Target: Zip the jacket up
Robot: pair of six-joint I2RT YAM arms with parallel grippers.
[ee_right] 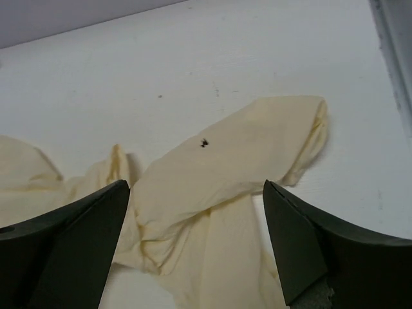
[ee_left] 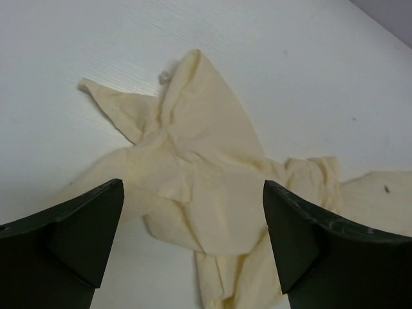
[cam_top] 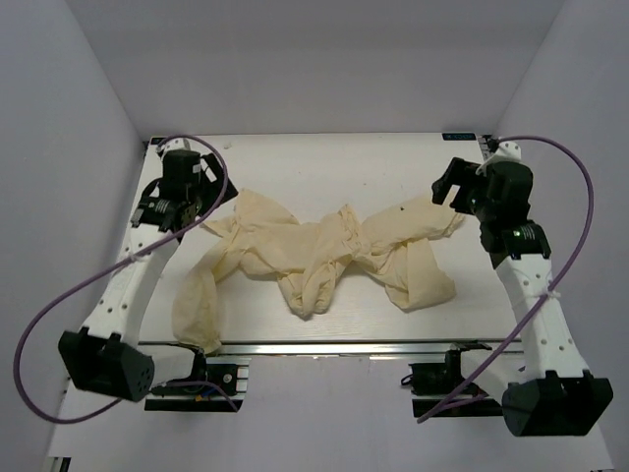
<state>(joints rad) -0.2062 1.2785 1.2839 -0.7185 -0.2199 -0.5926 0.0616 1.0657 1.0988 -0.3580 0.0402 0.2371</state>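
The jacket [cam_top: 324, 254], pale cream thin fabric, lies crumpled and twisted across the middle of the white table, one sleeve trailing toward the near left edge. Its zipper does not show. My left gripper [cam_top: 169, 211] hovers open and empty over the jacket's left end; the left wrist view shows the cloth [ee_left: 193, 167] spread between the fingers [ee_left: 84, 232]. My right gripper [cam_top: 447, 187] hovers open and empty over the jacket's right end; the right wrist view shows a folded flap [ee_right: 238, 161] with a small dark speck [ee_right: 204, 143] between the fingers [ee_right: 302, 244].
The white table [cam_top: 324, 162] is walled in by pale panels at the back and both sides. A metal rail [cam_top: 324, 346] runs along its near edge. Purple cables [cam_top: 39, 334] loop off both arms.
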